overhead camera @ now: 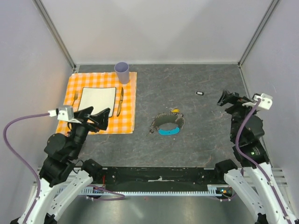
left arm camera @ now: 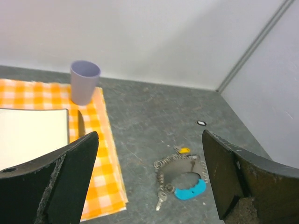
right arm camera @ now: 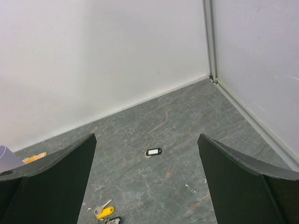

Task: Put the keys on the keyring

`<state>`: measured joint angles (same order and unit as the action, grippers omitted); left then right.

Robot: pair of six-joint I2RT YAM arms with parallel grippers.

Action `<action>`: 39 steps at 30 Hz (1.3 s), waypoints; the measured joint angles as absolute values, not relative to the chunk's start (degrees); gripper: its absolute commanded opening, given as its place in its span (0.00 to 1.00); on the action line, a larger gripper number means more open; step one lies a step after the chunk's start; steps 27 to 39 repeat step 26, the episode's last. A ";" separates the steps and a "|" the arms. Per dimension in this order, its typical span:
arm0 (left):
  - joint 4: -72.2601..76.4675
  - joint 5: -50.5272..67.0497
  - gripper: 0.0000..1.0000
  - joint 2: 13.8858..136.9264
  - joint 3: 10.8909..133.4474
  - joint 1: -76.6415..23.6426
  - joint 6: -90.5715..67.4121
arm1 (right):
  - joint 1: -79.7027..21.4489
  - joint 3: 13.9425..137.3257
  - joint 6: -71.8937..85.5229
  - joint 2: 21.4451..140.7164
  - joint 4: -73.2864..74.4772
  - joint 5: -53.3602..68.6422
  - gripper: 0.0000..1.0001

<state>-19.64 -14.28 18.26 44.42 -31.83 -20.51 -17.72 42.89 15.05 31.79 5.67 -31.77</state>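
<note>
Black fingers (left arm camera: 70,177) of the left pincer (left arm camera: 150,140) fill the lower corners of the left wrist view. They are spread wide and released, with nothing between them. The right pincer (right arm camera: 147,140) is just as wide and grasps nothing either.

From above, the left pincer (overhead camera: 96,117) hangs over the near half of an orange-and-white checked cloth (overhead camera: 128,93) at 9 o'clock on the dark grey marbled desk (overhead camera: 210,135). On the cloth lie a white square plate (overhead camera: 97,98), a knife (overhead camera: 119,100) along the plate's right side and a fork (overhead camera: 74,98) along its left. A lilac plastic cup (overhead camera: 122,72) stands upright on the far edge of the cloth.

The keyring (overhead camera: 156,122), a loop of thin grey metal chain with a bright blue curved plastic section (overhead camera: 168,131) at its 6 o'clock, lies flat near the desk's centre. A strip of bare desk separates it from the cloth's right edge. The small yellow-orange key (overhead camera: 175,111) lies at the loop's 1 o'clock, just beside the chain; I cannot tell whether they touch. A tiny black oblong key with a white centre (overhead camera: 200,93) lies alone at 2 o'clock, well apart from the loop. In the right wrist view this key (right arm camera: 153,151) sits between the spread fingers, with open desk on every side.

The right pincer (overhead camera: 221,98) hovers at 3 o'clock, close to the right wall, with the black key at its 10 o'clock. White walls close in the desk at 9, 12 and 3 o'clock. The widest open room runs from the loop towards 12 o'clock.
</note>
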 measured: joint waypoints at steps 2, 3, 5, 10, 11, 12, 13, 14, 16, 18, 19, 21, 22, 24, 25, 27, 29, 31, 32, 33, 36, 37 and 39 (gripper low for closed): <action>-20.49 -16.10 0.99 16.32 44.99 -31.83 -18.57 | -17.72 42.89 14.02 28.77 6.63 -32.47 0.98; -20.88 -16.88 0.99 15.38 45.15 -31.83 -17.41 | -17.72 42.87 13.41 27.68 7.25 -32.82 0.98; -21.06 -18.50 0.99 13.96 45.19 -31.83 -15.44 | -17.72 42.85 12.29 26.11 8.49 -33.10 0.98; -20.86 -22.35 0.99 11.07 44.80 -31.83 -11.99 | -17.72 42.83 10.02 23.92 10.07 -33.12 0.98; -20.69 -22.70 0.99 10.57 44.47 -31.83 -11.64 | -17.72 42.85 9.56 23.75 10.44 -33.10 0.98; -20.60 -23.18 0.99 10.11 44.03 -31.83 -11.40 | -17.72 42.85 9.13 23.64 10.79 -33.10 0.98; -20.62 -23.53 0.99 9.72 43.59 -31.83 -11.20 | -17.72 42.85 8.73 23.51 11.09 -33.10 0.98; -20.71 -23.79 0.99 9.45 43.27 -31.83 -11.07 | -17.72 42.85 8.47 23.40 11.38 -33.10 0.98; -20.78 -23.94 0.99 9.04 42.78 -31.83 -10.83 | -17.72 42.87 8.03 23.20 11.73 -33.10 0.98; -20.91 -23.94 0.99 8.73 42.74 -31.83 -10.72 | -17.72 42.87 7.62 22.96 11.88 -33.10 0.98; -20.91 -23.94 0.99 8.58 42.74 -31.83 -10.68 | -17.72 42.87 7.53 22.85 11.94 -33.10 0.98; -20.91 -23.94 0.99 8.32 42.74 -31.83 -10.63 | -17.72 42.87 7.31 22.57 11.99 -33.10 0.98; -20.95 -23.94 0.99 8.12 42.74 -31.83 -10.61 | -17.72 42.87 7.25 22.46 12.03 -33.08 0.98; -20.93 -23.97 0.99 7.79 42.74 -31.83 -10.61 | -17.72 42.87 7.22 22.37 12.14 -33.04 0.98; -20.95 -23.97 0.99 7.66 42.74 -31.83 -10.61 | -17.72 42.87 7.22 22.37 12.19 -33.04 0.98; -20.97 -23.97 0.99 7.51 42.74 -31.83 -10.61 | -17.72 42.89 7.22 22.37 12.25 -33.01 0.98; -20.97 -23.97 0.99 7.51 42.74 -31.83 -10.61 | -17.72 42.89 7.22 22.37 12.25 -33.01 0.98; -20.97 -23.97 0.99 7.51 42.74 -31.83 -10.61 | -17.72 42.89 7.22 22.37 12.25 -33.01 0.98; -20.97 -23.97 0.99 7.51 42.74 -31.83 -10.61 | -17.72 42.89 7.22 22.37 12.25 -33.01 0.98; -20.97 -23.97 0.99 7.51 42.74 -31.83 -10.61 | -17.72 42.89 7.22 22.37 12.25 -33.01 0.98; -20.97 -23.97 0.99 7.51 42.74 -31.83 -10.61 | -17.72 42.89 7.22 22.37 12.25 -33.01 0.98; -20.97 -23.97 0.99 7.51 42.74 -31.83 -10.61 | -17.72 42.89 7.22 22.37 12.25 -33.01 0.98; -20.97 -23.97 0.99 7.51 42.74 -31.83 -10.61 | -17.72 42.89 7.22 22.37 12.25 -33.01 0.98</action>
